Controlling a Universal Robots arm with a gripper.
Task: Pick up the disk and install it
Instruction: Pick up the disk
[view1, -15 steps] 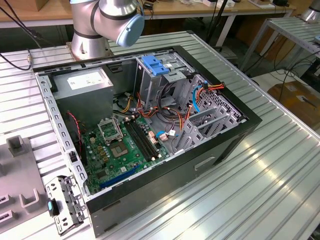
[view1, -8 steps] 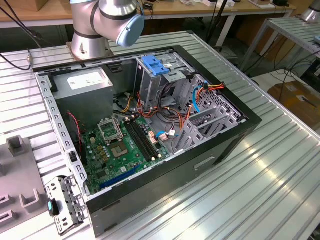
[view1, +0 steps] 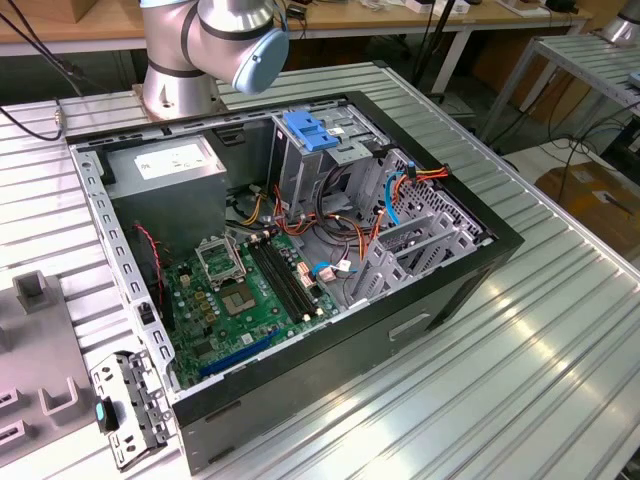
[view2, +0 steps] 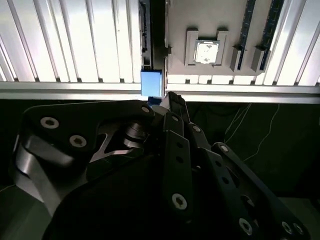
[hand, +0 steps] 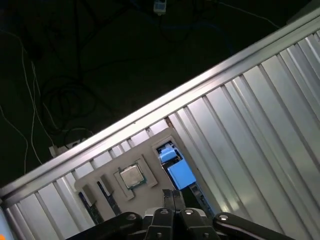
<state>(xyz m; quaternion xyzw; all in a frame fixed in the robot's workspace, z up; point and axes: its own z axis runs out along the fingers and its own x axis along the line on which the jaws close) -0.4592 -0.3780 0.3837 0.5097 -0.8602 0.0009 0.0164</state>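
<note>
Table (view1: 560, 380) carries the open computer case (view1: 330, 358) mid-frame in the exterior view. Both wrist views add the grey tray (view2: 210, 20), the disk (view2: 151, 82) edge-on at its rim, and the gripper (view2: 171, 96) just short of it, jaws pressed together, empty.

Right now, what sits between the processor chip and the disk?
Only bare grey tray, seen in the first wrist view; the disk stands at the tray's edge beside the chip.

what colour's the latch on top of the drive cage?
Blue. The latch shows best in the exterior view.
</note>
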